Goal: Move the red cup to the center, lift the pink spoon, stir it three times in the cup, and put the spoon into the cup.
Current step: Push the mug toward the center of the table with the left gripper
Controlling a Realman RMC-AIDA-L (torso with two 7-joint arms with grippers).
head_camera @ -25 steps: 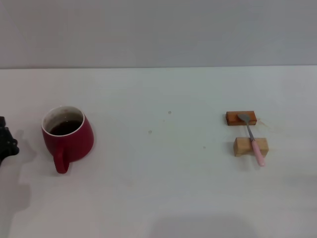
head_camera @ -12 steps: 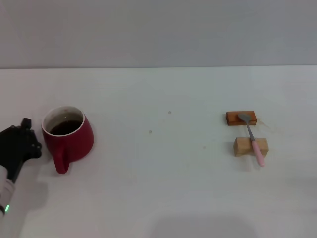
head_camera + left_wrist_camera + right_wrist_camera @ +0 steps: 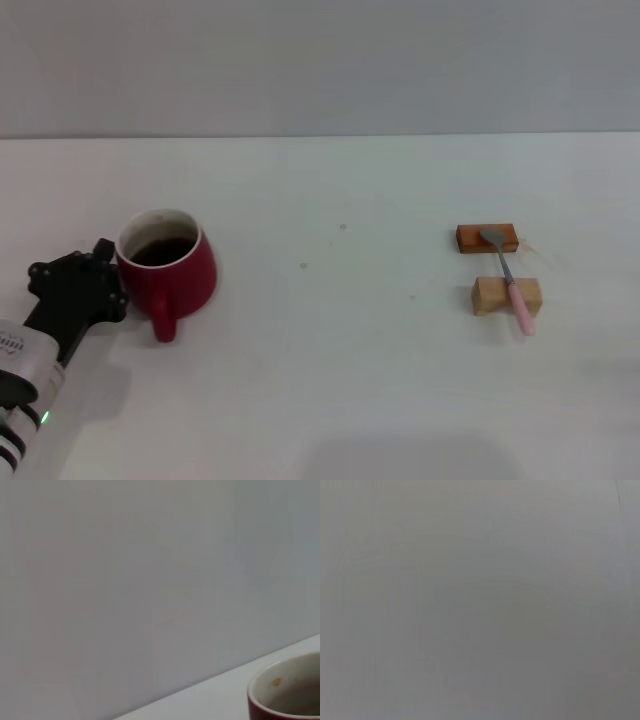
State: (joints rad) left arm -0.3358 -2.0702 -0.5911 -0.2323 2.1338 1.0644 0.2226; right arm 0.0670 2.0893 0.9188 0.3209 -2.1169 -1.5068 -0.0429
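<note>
— Where does the bulbous dark-red ceramic mug stand?
— Well left of the slim pink-handled metal spoon on two small wooden blocks; left gripper touches its side, fingers shut.
— Advice?
— Push low and slowly, lest the dark liquid slop.

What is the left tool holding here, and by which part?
Cannot be told: the left tool sits against the red cup body's left side; no grip shows.
</note>
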